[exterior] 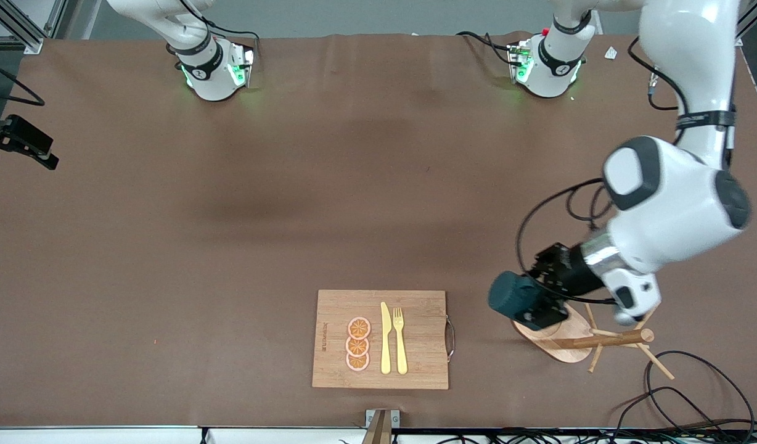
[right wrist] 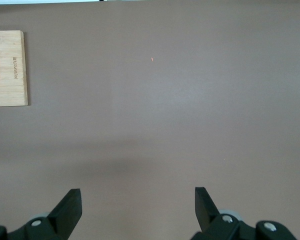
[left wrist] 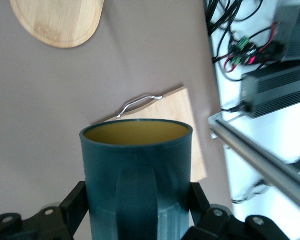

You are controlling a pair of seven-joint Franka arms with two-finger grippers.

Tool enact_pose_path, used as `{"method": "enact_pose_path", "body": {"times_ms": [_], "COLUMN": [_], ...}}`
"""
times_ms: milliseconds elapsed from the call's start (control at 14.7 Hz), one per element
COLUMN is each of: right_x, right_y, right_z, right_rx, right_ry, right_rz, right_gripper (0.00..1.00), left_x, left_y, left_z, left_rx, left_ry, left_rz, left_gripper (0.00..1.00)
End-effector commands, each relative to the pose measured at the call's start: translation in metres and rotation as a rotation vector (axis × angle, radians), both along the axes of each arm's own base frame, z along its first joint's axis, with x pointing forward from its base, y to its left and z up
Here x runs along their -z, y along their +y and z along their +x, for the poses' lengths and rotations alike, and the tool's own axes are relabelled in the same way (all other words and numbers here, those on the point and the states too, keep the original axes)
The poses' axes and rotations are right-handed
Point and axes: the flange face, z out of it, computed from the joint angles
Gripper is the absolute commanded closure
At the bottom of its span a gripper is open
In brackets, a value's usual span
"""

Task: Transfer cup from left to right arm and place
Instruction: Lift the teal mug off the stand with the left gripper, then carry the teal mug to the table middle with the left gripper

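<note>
Spread across the front view: brown table [exterior: 230,216]. Lower centre there: cutting board [exterior: 415,308] with knife, fork and fruit slices. Lower right: wooden peg rack [exterior: 576,342], and just above its base the left gripper [exterior: 526,302], clamped on the cup [exterior: 508,295], held sideways in the air. Right gripper [right wrist: 137,202] waiting high, spread wide, empty. Cup probably rigid, light, smooth-glazed, breakable if dropped; free rim end likely best for the receiving grasp.
</note>
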Motion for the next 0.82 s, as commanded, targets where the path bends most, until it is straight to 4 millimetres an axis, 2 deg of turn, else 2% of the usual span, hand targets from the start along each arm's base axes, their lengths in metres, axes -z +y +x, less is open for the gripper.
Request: {"method": "enact_pose_path", "body": {"times_ms": [0,68,272,476,544,748], "right_x": [0.000,0.000,0.000,0.004,0.004,0.005], "right_y": [-0.002,-0.002,-0.002,-0.002,-0.002,-0.002], "right_z": [-0.005,-0.005,-0.005,-0.004,-0.004,-0.004], "right_rx": [0.004,0.004,0.004,0.004,0.004,0.004], "right_ry": [-0.002,-0.002,-0.002,0.004,0.001,0.004], "right_rz": [0.016,0.016,0.016,0.016,0.016,0.016], "right_gripper": [0.00,0.00,0.00,0.00,0.00,0.00], "left_x": [-0.001,0.001,0.039,0.080,0.094,0.149], "left_y": [-0.060,-0.094,-0.170,-0.233,-0.256,-0.301], "left_z": [-0.028,-0.045,-0.083,-0.124,-0.143,-0.185], "left_rx": [0.080,0.147,0.274,0.354,0.406,0.509], "left_ry": [-0.054,-0.089,-0.144,-0.235,-0.278,-0.381], "left_rz": [0.164,0.236,0.406,0.577,0.640,0.807], "left_gripper": [0.26,0.26,0.27,0.27,0.27,0.27]}}
